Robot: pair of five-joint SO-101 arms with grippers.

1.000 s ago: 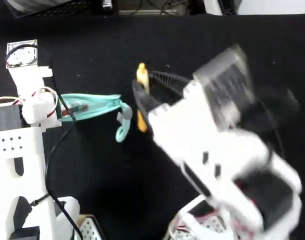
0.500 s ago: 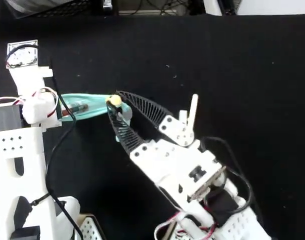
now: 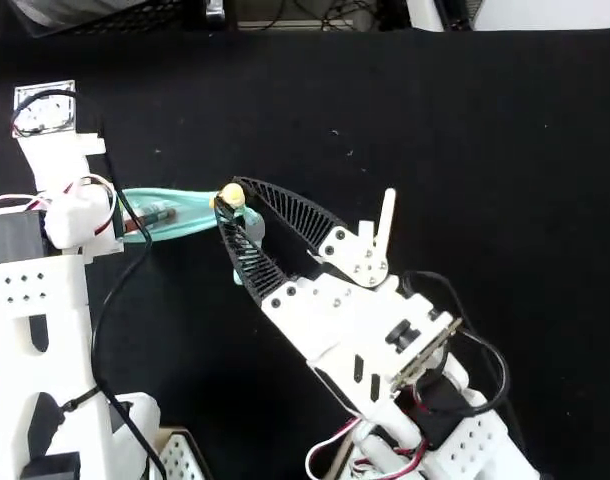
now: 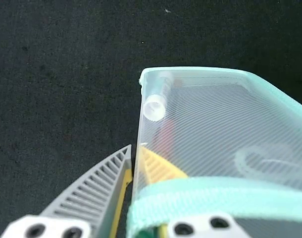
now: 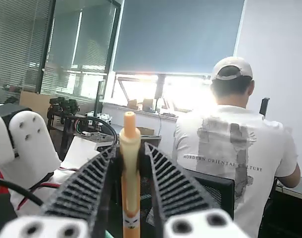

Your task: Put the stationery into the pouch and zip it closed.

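Two white arms work over a black cloth-covered bench (image 3: 435,130). On the left in the high view, the left claw (image 4: 136,152) is pressed onto one end of a translucent ribbed plastic pouch with mint-green edging (image 3: 180,213), holding it on edge so it stretches rightward above the bench. Through the pouch wall the left wrist view shows a reddish pen with a clear round cap (image 4: 155,106) lying inside. At the pouch's right-hand end, beside its dangling mint-green loop (image 3: 247,252), sits the right claw (image 3: 227,201), its black ribbed fingers pinching a slim orange-yellow pen (image 5: 129,163). The pen stands upright between the fingertips and pokes out above and below them. Whether the pen touches the pouch cannot be told.
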